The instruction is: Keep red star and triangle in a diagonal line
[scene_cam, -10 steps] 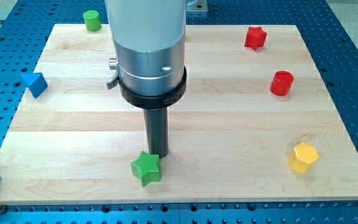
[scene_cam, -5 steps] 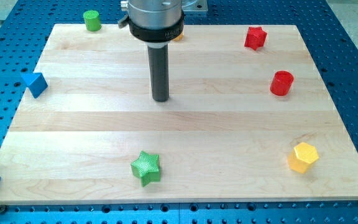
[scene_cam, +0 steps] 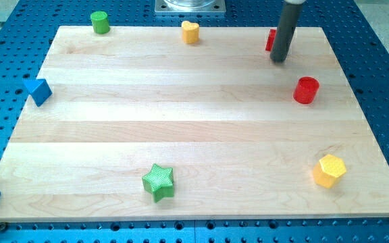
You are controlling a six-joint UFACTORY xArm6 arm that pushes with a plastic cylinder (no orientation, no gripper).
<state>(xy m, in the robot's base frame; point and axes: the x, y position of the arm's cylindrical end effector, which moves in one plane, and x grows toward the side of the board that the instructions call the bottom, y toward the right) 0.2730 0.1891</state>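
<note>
One ridged red star (scene_cam: 271, 39) sits mostly hidden right behind my tip (scene_cam: 279, 60) on the pale wooden worktop (scene_cam: 194, 128), the blue triangle (scene_cam: 38, 90) far to the view's left, and nothing is held, since the smooth dark rod only pushes.

A pale wooden board (scene_cam: 201, 135) on a blue perforated table (scene_cam: 383, 81) carries a green cylinder (scene_cam: 100, 22), yellow heart (scene_cam: 190, 32), red star (scene_cam: 270, 40), red cylinder (scene_cam: 306, 90), yellow hexagon (scene_cam: 330, 170), green star (scene_cam: 159, 181) and blue triangle (scene_cam: 38, 90).

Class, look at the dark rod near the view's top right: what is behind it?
A red block shows only as a sliver left of the rod; my tip sits just below it. Its shape is covered.
</note>
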